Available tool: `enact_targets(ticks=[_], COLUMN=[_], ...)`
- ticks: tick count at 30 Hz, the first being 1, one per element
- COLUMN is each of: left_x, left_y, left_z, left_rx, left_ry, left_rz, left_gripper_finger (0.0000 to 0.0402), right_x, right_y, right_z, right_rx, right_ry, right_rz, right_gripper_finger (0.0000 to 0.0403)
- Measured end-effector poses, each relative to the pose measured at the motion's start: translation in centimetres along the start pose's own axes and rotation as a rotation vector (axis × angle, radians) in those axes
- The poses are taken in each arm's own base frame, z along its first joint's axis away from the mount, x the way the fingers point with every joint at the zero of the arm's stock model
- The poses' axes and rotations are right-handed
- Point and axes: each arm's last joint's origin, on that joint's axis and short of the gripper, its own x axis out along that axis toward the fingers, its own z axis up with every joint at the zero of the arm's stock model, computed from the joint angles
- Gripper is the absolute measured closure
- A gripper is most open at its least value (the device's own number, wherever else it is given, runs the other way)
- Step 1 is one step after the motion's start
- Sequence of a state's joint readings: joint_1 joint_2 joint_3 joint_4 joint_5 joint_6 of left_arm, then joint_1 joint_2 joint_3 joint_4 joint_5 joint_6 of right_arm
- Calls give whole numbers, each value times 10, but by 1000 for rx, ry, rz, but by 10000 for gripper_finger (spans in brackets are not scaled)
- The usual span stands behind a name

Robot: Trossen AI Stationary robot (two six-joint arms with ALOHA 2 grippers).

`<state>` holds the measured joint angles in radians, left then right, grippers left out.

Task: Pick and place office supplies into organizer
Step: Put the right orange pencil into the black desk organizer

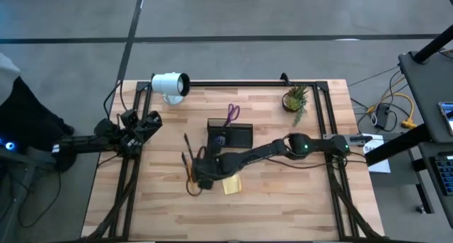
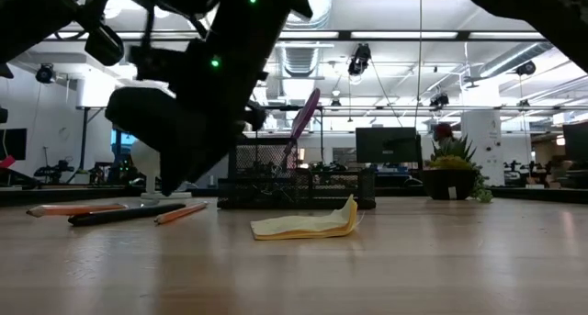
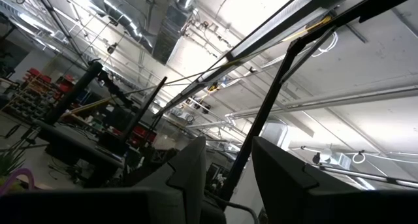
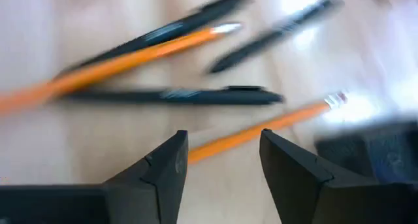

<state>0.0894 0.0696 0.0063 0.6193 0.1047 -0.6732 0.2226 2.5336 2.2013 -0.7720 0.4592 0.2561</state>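
In our right wrist view the right tool (image 4: 219, 168) hangs with fingers apart over an orange pencil (image 4: 261, 129) and dark pens (image 4: 176, 95). From above, these lie just beside the organizer (image 1: 230, 134), scissors (image 1: 232, 115) standing in it, the sticky-note pad (image 1: 232, 184) nearby on bare tabletop (image 1: 283, 207). Our left tool (image 1: 150, 122) waits apart at the tabletop's edge.

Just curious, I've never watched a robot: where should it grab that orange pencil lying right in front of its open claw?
Probably mid-shaft, from straight above: the orange pencil lies flat on the table, running crosswise past the right gripper fingers, which stand open above it. Dark pens lie close by.

Blurred pens (image 4: 176, 93), orange pencil (image 4: 261, 129) partly behind right hand (image 4: 222, 165).
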Motion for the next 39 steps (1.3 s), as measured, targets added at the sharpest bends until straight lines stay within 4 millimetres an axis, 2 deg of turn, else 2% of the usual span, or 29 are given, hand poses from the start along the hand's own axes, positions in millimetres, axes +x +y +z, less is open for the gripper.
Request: enact_targets(ticks=[3,6,9,14,17,27,33,39], left_x=[0,0,0,0,0,0,0,0], left_y=[0,0,0,0,0,0,0,0], left_z=[0,0,0,0,0,0,0,0], left_rx=[0,0,0,0,0,0,0,0], left_ry=[0,0,0,0,0,0,0,0], left_rz=[0,0,0,0,0,0,0,0], left_gripper_finger=[292,292,292,292,292,292,292,292], right_x=[1,5,9,17,18,26,27,21], right_y=[0,-6,-13,-31,-31,-21,-20,-22], right_z=[0,3,5,6,5,-13,-16,-27], right_rx=[-156,-181,-28,369,465,444,428,421], right_ry=[1,0,17,67,66,91,107,224], right_rz=[-1,63,129,88,65,-5,-10,-52], right_gripper_finger=[223,223,223,223,223,223,223,224])
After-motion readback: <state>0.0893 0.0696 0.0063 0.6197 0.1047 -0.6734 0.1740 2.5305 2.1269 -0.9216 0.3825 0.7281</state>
